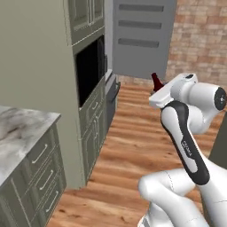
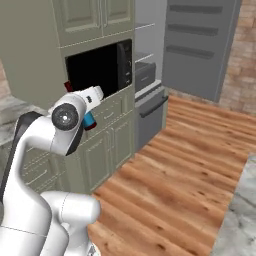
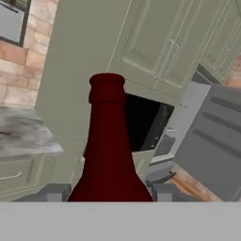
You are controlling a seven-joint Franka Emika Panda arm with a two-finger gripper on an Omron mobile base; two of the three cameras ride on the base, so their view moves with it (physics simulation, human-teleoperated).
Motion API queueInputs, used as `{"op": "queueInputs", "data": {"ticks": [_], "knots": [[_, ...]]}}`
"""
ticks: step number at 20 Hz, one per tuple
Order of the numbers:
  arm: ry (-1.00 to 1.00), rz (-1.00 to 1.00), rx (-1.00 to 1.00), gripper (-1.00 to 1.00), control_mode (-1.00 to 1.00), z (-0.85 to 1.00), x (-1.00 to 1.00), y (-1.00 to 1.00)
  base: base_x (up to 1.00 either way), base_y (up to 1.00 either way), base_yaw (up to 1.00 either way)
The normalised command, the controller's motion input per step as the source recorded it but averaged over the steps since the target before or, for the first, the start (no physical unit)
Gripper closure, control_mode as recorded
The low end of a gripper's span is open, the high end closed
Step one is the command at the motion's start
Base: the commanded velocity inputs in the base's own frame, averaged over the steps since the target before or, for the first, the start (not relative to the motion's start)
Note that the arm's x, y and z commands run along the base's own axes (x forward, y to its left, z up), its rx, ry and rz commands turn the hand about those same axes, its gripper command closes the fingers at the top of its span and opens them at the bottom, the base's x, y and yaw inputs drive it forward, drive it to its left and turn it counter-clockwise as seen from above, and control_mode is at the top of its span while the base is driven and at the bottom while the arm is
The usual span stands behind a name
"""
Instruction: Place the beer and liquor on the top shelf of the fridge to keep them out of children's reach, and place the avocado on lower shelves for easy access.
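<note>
The gripper [image 3: 107, 192] is closed on a dark red bottle [image 3: 109, 146]. In the hand view a grey fingertip [image 3: 55, 192] stands against each side of the bottle's wide lower body, and the neck and lip rise up the middle of the picture. In the left base view the bottle's neck [image 1: 156, 82] pokes up just behind the white hand, above the wood floor [image 1: 128, 150], carried in the air and touching no surface. In the right base view a bit of red [image 2: 68, 86] shows behind the hand, beside a small teal patch under the wrist; what the teal patch belongs to I cannot tell.

The arm [image 1: 186, 142] is folded, with the hand held high and near the robot's body.

The fridge [image 2: 145, 70] stands open past the black microwave [image 2: 102, 67], at the far end of the green cabinet run. Its grey door [image 2: 200, 45] is swung wide, with three dark bins across its inner face. Inside, in the right base view, thin pale shelf edges [image 2: 144, 56] show above a dark drawer box [image 2: 145, 75]. The bottle is well apart from the fridge.

A marble counter [image 1: 17, 128] sits at the near left corner of the left base view, over drawers with pale handles. A brick wall [image 1: 199, 40] stands behind the fridge door.
</note>
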Motion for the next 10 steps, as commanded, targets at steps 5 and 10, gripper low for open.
{"op": "queueInputs", "data": {"ticks": [5,10], "knots": [[0.0,0.0,0.0,1.0,1.0,0.0,0.0,0.0,1.0,-0.22,-0.12],[0.0,0.0,0.0,1.0,1.0,0.0,0.0,0.0,1.0,-0.12,-0.09]]}}
